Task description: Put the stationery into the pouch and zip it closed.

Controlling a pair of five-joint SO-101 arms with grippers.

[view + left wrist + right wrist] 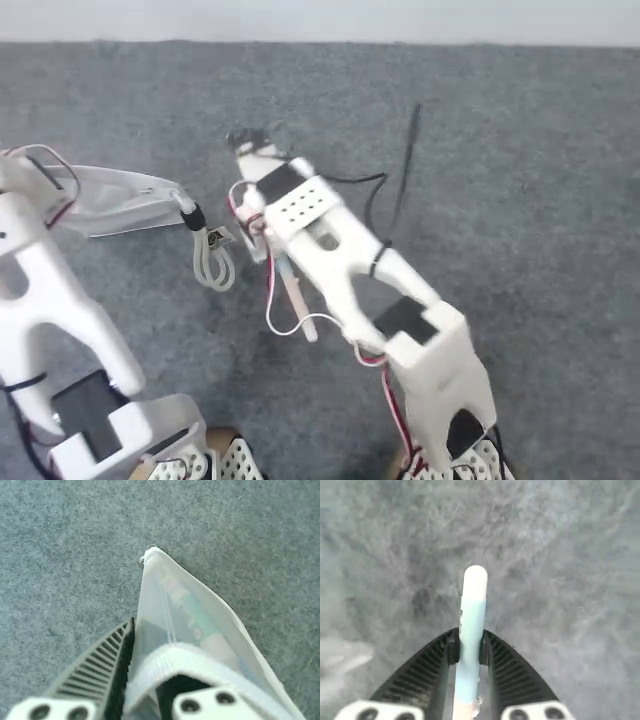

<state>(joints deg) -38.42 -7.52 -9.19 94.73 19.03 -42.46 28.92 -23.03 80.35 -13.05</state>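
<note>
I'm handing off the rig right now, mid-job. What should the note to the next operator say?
The left gripper is shut on one end of the pouch, at the left side of the table.
The right gripper is shut on the pen, near the table's middle and apart from the pouch.
Done: at least one greenish item shows through the pouch wall.
Left: put the pen into the pouch, then zip it closed. Whether the zip stands open now cannot be told.

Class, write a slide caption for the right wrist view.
Right pincer clamps a light-blue pen over the grey table.
</note>
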